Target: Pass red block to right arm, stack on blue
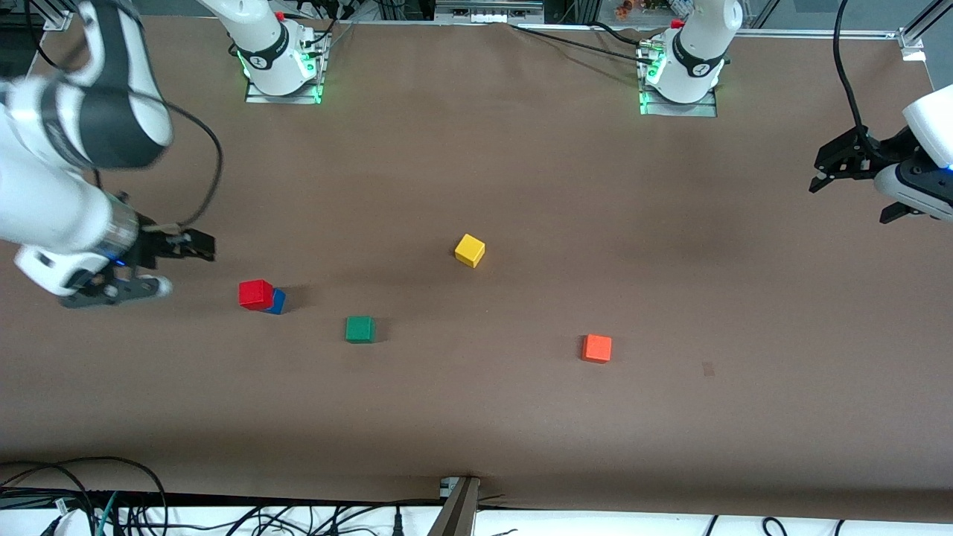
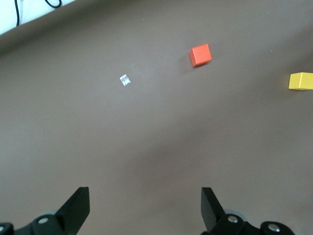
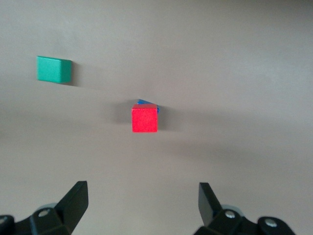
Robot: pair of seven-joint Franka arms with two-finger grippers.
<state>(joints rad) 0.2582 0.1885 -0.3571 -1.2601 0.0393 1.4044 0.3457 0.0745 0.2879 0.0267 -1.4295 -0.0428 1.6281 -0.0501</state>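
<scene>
Red block (image 1: 255, 293) seated on the blue cube (image 1: 278, 301), both grippers empty.
The right gripper (image 1: 160, 264) hangs high above the stack, jaws apart; the left gripper (image 1: 856, 173) waits well apart, jaws apart. The red block sits skewed, so any brush could topple it.

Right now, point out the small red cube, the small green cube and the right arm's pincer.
small red cube (image 1: 255, 293), front view, top face, stacked on the blue cube.
small green cube (image 1: 359, 328), front view, top face.
right pincer (image 3: 142, 201), right wrist view, gap between its open fingertips.
</scene>
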